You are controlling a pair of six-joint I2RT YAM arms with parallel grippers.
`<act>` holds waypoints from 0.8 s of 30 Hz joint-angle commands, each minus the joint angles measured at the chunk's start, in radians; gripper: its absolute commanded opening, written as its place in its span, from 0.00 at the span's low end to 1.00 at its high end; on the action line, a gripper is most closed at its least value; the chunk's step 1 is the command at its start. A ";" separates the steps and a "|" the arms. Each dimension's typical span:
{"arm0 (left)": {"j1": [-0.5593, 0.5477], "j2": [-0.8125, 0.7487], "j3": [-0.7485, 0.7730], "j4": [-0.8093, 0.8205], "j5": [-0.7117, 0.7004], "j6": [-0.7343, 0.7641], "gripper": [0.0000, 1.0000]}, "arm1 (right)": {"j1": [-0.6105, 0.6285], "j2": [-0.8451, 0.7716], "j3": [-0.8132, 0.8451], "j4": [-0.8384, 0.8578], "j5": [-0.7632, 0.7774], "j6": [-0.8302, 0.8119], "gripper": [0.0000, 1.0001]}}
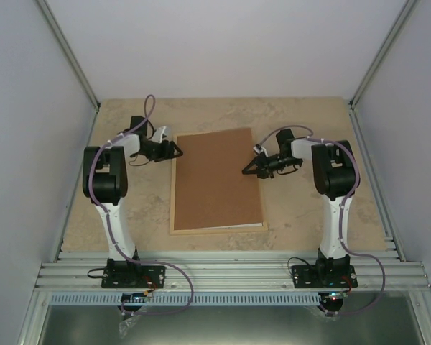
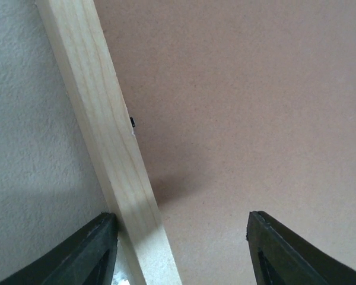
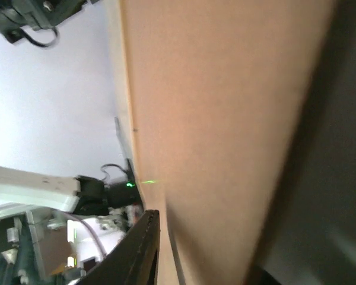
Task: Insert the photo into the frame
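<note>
Left claw [image 2: 178, 252], spread wide, straddles the left slat of the frame [image 2: 101, 119], likely steadying it; right claw [image 1: 250, 169] meets the backing panel [image 1: 217, 180], closure unclear.

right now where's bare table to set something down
Free: the far strip of table beyond the frame; the near-left patch between frame and left arm; the near-right patch between frame and right arm. Crowded: the frame's upper sides, where the left gripper and right gripper sit at the backing panel's edges.
</note>
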 commanded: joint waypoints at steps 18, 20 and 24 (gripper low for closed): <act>-0.015 0.023 -0.013 -0.032 -0.080 -0.003 0.78 | 0.064 -0.191 0.055 -0.121 0.480 -0.036 0.92; -0.014 0.021 -0.015 -0.030 -0.081 -0.003 0.78 | 0.068 -0.204 0.049 -0.126 0.485 -0.043 0.92; -0.014 0.018 -0.020 -0.026 -0.079 -0.003 0.79 | 0.070 -0.221 0.024 -0.125 0.481 -0.057 0.82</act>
